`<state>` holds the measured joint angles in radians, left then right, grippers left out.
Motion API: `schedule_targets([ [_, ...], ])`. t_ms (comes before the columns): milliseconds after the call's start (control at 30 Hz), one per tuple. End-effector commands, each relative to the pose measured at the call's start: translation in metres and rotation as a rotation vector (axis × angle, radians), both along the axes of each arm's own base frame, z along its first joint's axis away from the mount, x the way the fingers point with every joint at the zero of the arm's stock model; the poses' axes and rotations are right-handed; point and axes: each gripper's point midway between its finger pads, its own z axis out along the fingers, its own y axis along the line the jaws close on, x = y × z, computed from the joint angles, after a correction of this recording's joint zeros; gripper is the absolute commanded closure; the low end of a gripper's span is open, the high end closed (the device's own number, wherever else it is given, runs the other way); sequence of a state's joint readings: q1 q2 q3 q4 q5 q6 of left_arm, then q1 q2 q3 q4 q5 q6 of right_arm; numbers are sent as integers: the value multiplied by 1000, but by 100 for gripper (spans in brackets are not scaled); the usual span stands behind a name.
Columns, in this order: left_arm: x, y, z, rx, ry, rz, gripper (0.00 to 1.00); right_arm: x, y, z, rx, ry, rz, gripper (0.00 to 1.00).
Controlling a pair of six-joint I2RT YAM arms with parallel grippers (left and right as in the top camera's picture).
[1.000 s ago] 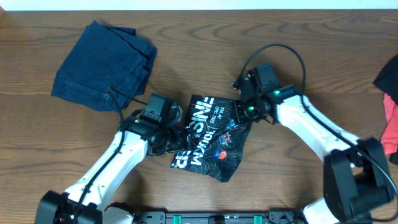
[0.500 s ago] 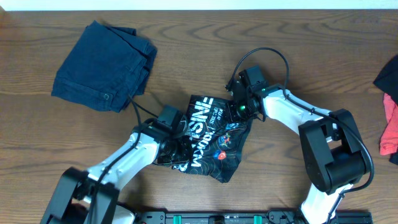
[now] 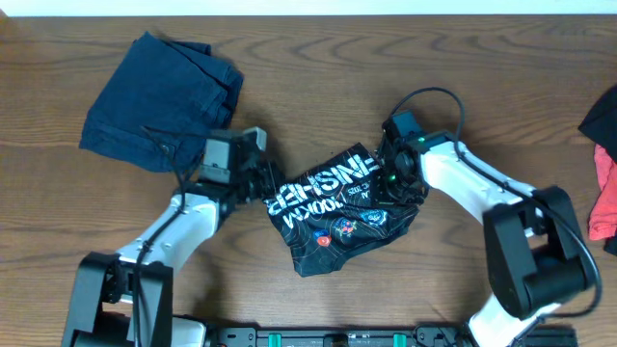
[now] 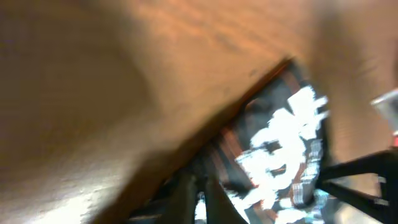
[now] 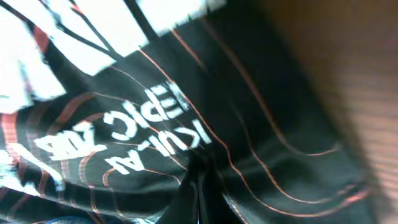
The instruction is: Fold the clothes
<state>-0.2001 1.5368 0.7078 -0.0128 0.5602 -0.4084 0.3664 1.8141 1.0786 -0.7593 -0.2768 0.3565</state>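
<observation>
The clothes, a black jersey [image 3: 337, 207] with thin orange lines and white lettering, lies bunched at the table's middle, stretched between both arms. My left gripper [image 3: 268, 189] is at its left edge, and the blurred left wrist view shows the gripper [image 4: 200, 188] shut with the jersey [image 4: 283, 146] pinched between the fingers. My right gripper [image 3: 393, 183] holds the jersey's upper right part. In the right wrist view the gripper [image 5: 198, 182] is shut on a fold of the jersey [image 5: 137, 124].
A folded navy denim garment [image 3: 159, 101] lies at the back left, close behind the left arm. A red-pink garment [image 3: 605, 198] and something dark [image 3: 603, 116] sit at the right edge. Bare wooden table [image 3: 463, 67] surrounds the jersey.
The left gripper closed on the jersey's edge and drew it toward the back of the table. The jersey swung round, so its lettering now runs nearly level. The right gripper shifted slightly right with it.
</observation>
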Motion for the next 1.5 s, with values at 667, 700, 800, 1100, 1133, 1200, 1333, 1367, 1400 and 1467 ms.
schedule_targets([
  [667, -129, 26, -42, 3, 613, 35, 8, 12, 23, -33, 58, -57, 163, 99],
  [700, -128, 24, -46, -6, 616, 60, 7, 11, 22, -35, 56, -46, 153, 99],
  [800, -126, 14, -60, -52, 616, 152, 6, 9, 23, -36, 59, -36, 151, 99],
  [1100, -135, -22, -80, -101, 589, 232, 7, 9, 24, -36, 61, -38, 154, 99],
  [1133, -133, -24, -79, -106, 576, 231, 7, 9, 24, -36, 61, -38, 155, 99],
  [1200, -123, -31, -76, -125, 527, 224, 8, 8, 26, -36, 61, -39, 159, 99],
  [1333, -113, -37, -75, -129, 470, 217, 14, 6, 29, -36, 61, -38, 170, 99],
  [1367, -111, -41, -75, -135, 457, 204, 16, 5, 30, -36, 61, -38, 174, 99],
  [1400, -111, -45, -75, -139, 450, 193, 20, 5, 30, -36, 61, -38, 175, 99],
  [1467, -109, -52, -73, -148, 417, 163, 29, 5, 31, -36, 62, -39, 179, 99],
])
